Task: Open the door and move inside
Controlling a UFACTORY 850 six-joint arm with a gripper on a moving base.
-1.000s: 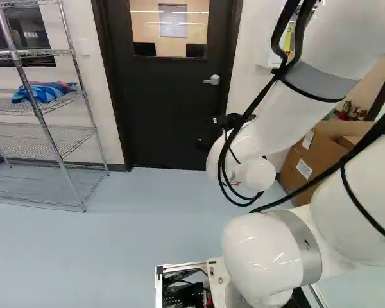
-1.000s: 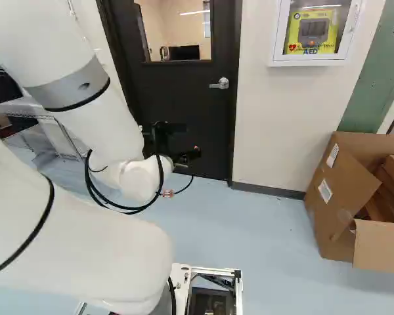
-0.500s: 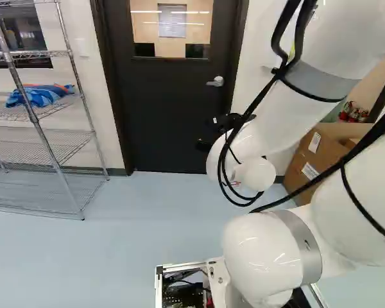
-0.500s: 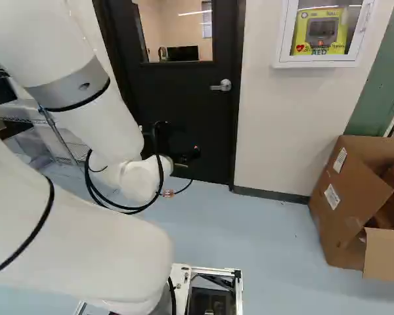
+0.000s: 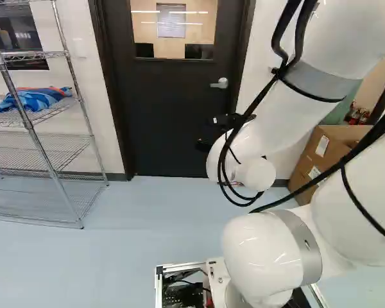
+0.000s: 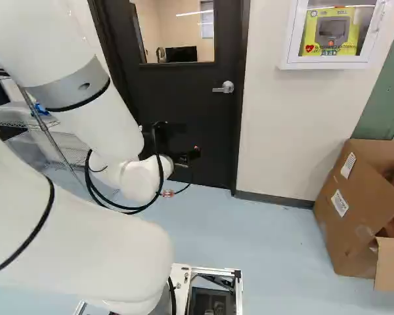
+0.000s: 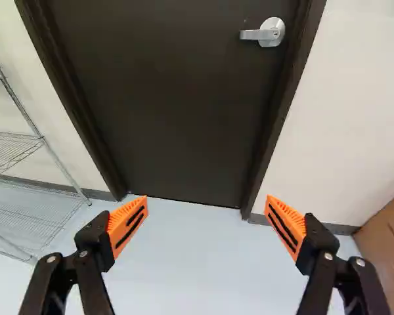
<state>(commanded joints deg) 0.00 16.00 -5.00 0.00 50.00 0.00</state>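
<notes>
Left base view, door: black panel door (image 5: 170, 122) with a glass window (image 5: 144, 33), closed in its dark frame; in the upper middle of the view.
Left base view, handle: silver lever handle (image 5: 222, 83) on the door's right-hand side, below window level.
Left base view, rack: chrome wire shelf rack (image 5: 48, 163) at the left; blue cloth bundle (image 5: 33, 99) on one shelf.
Right base view, arm: jointed white arm (image 6: 98, 125), left of the middle.
Right base view, claw: black two-finger gripper (image 6: 186, 142), lower than the handle and apart from it.
Right base view, surroundings: white wall cabinet (image 6: 322, 65) at upper right; open brown cardboard box (image 6: 354, 210) below it, on the floor.
Wrist view, claw state: gripper (image 7: 207, 198) released, orange pads (image 7: 127, 224) spread wide, nothing grasped.
Wrist view, handle position: ahead of the gripper, beyond the fingertips.
</notes>
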